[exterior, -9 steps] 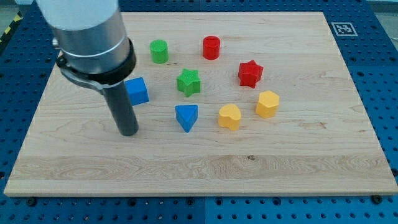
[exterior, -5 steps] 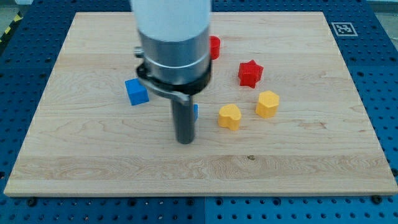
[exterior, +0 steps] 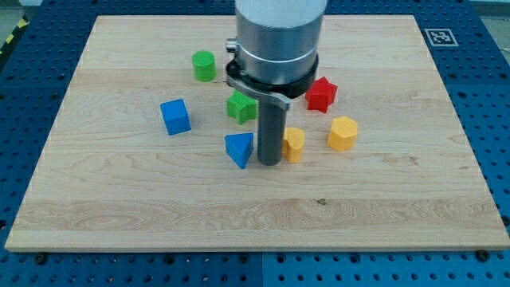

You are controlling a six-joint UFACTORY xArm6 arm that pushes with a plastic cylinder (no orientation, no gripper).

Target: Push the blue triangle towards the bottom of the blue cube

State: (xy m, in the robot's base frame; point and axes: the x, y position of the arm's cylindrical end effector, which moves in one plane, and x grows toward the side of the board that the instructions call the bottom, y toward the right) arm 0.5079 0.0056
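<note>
The blue triangle point(exterior: 239, 148) lies near the middle of the wooden board point(exterior: 143, 207). The blue cube point(exterior: 175, 115) sits up and to its left. My tip point(exterior: 269, 163) rests on the board just to the right of the blue triangle, between it and a yellow block point(exterior: 296, 144), close to both. The rod and the arm's body hide part of the yellow block and the area above it.
A green star point(exterior: 238, 106) sits above the triangle, partly behind the arm. A green cylinder point(exterior: 204, 65) is at upper left. A red star point(exterior: 321, 94) and a second yellow block point(exterior: 343, 133) are on the right.
My tip has moved rightward across the board, from left of the blue triangle, past its bottom side, to its right side. The blocks have stayed in place.
</note>
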